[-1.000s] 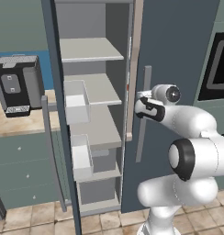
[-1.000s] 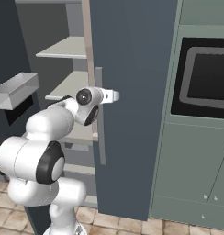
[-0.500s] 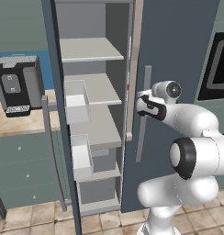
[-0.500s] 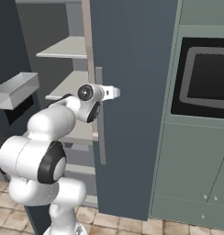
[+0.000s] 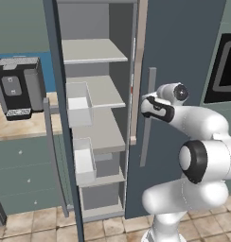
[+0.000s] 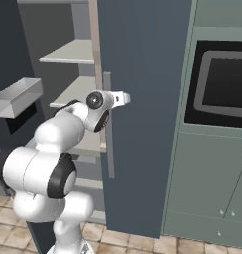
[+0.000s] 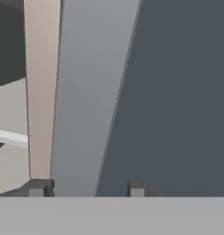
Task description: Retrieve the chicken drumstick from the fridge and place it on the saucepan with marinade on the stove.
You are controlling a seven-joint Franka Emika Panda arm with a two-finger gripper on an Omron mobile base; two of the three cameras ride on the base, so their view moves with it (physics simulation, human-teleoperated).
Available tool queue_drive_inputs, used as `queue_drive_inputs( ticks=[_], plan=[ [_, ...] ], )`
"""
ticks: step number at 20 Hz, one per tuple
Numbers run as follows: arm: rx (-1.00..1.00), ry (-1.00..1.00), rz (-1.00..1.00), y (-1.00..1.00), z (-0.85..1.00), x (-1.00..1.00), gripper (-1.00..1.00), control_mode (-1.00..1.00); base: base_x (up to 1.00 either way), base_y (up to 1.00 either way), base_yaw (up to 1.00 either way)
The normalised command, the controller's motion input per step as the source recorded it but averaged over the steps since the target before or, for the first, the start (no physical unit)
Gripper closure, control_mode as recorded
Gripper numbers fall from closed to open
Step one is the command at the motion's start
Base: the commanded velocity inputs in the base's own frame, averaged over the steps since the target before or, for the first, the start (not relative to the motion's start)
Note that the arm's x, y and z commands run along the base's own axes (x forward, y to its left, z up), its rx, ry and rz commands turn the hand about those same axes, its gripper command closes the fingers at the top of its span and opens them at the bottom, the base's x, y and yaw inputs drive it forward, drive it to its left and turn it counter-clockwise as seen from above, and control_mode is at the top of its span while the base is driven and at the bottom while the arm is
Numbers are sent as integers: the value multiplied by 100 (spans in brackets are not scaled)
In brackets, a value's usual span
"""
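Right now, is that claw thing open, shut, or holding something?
Gripper: open, its two fingertips either side of the fridge door's grey bar handle, not closed on it.

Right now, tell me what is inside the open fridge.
Inside the fridge are bare pale shelves and clear door bins, with no drumstick showing. The right door, where the hand is, covers the rest.

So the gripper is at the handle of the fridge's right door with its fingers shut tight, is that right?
Not quite: the gripper is at the right door's handle, but in the hand view its fingers stand apart, one on each side of the bar, so it is open. The fridge part is right.
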Motion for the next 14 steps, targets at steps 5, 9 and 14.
queue_drive_inputs(
  ticks=[5,9,14],
  plan=[
    [0,-13,-3,0,-11,1,100,-100,0,0,0],
    [0,-1,-6,0,0,-11,100,-100,0,0,0],
    [0,1,-7,-26,1,-32,100,-100,0,0,0]
  ],
)
